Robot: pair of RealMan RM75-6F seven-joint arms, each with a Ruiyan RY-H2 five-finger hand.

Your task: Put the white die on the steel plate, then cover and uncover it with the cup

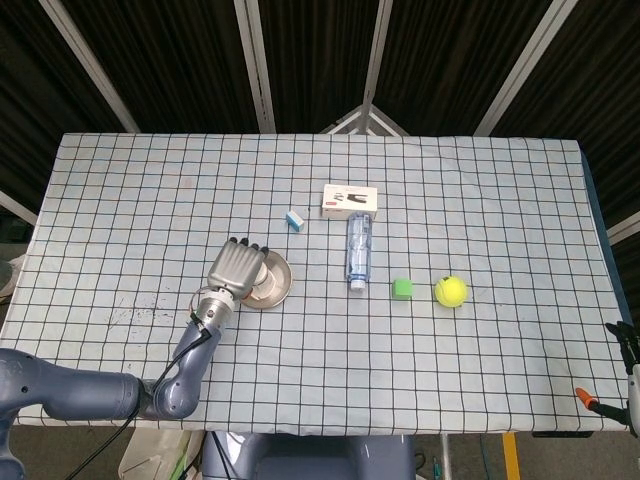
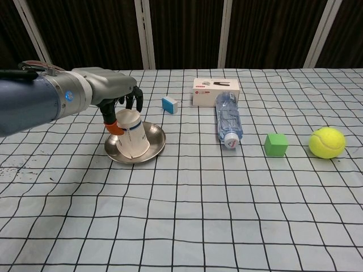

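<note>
A white paper cup (image 2: 131, 134) stands upside down on the round steel plate (image 2: 156, 137), left of the table's middle. My left hand (image 2: 113, 93) reaches over it from the left. Its fingers (image 2: 131, 102) curl down behind the cup's top and the orange-tipped thumb presses the cup's left side. In the head view the left hand (image 1: 236, 268) covers most of the cup, and the plate's (image 1: 284, 279) right rim shows beside it. No white die shows in either view. Only the dark fingers and orange-tipped thumb of my right hand (image 1: 628, 345) show at the right edge, over the table's near right corner.
A small blue-and-white block (image 2: 169, 104) lies behind the plate. To the right are a white box (image 2: 216, 91), a water bottle on its side (image 2: 228, 119), a green cube (image 2: 276, 144) and a yellow tennis ball (image 2: 327, 142).
</note>
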